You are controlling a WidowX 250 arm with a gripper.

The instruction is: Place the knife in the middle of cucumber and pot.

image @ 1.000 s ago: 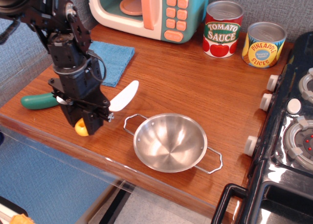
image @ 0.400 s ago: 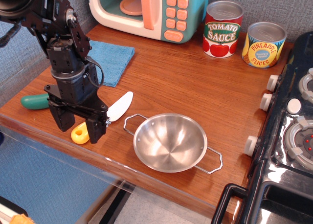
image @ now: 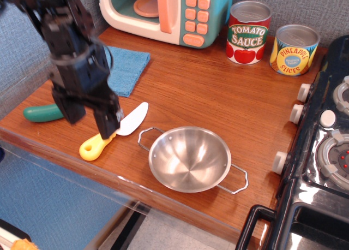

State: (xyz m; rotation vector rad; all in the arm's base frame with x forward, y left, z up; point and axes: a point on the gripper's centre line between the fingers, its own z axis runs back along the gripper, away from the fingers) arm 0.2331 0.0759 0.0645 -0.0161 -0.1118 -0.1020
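Note:
The knife [image: 112, 132], white blade and yellow handle, lies flat on the wooden counter between the cucumber and the pot. The dark-green cucumber [image: 42, 113] lies at the counter's left edge, its right end hidden behind my gripper. The shiny steel pot [image: 188, 159] with two wire loop handles stands to the right of the knife. My gripper [image: 91, 119] is open and empty, raised just above the knife's handle, its fingers spread apart and blurred by motion.
A blue cloth [image: 126, 67] lies behind the gripper. A toy microwave [image: 166, 12] stands at the back. Tomato sauce can [image: 248, 33] and pineapple can [image: 294, 49] stand at the back right. A black toy stove [image: 322, 152] fills the right side.
The gripper held the knife tilted above the counter, then set it down and opened. It has now lifted up off the knife, which stays flat on the counter.

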